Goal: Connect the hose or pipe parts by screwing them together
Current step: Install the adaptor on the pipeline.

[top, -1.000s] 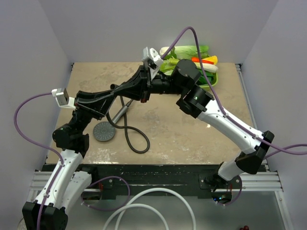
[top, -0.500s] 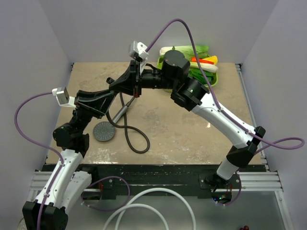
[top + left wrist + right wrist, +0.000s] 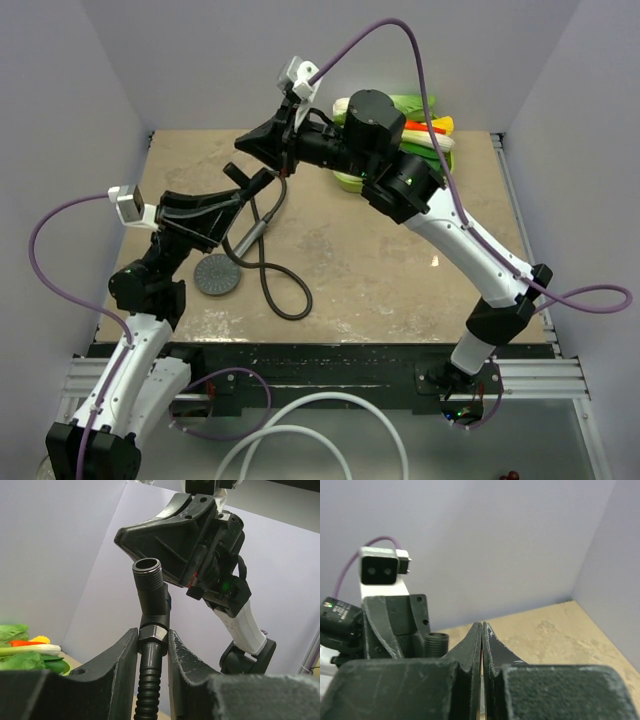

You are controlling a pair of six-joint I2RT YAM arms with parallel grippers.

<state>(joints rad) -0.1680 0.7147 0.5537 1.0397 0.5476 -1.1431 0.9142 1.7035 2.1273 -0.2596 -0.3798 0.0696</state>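
One joint looks made; the fitting's top thread is bare. Nearest, the dark grey round-faced shower head (image 3: 216, 274) lies on the bench (image 3: 400, 270). At one o'clock from it, the left tool (image 3: 152, 640) pinches the thin black ribbed hose (image 3: 147, 690) under the small black threaded fitting (image 3: 150, 587), a seating only its wrist view shows. Farther, the right tool (image 3: 482, 630) is pressed together, empty.

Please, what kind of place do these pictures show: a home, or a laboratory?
Probably a robotics laboratory test cell. Plain walls box in a small table, robot arms are bolted to a metal rail at its near edge, and purple cables run to them.
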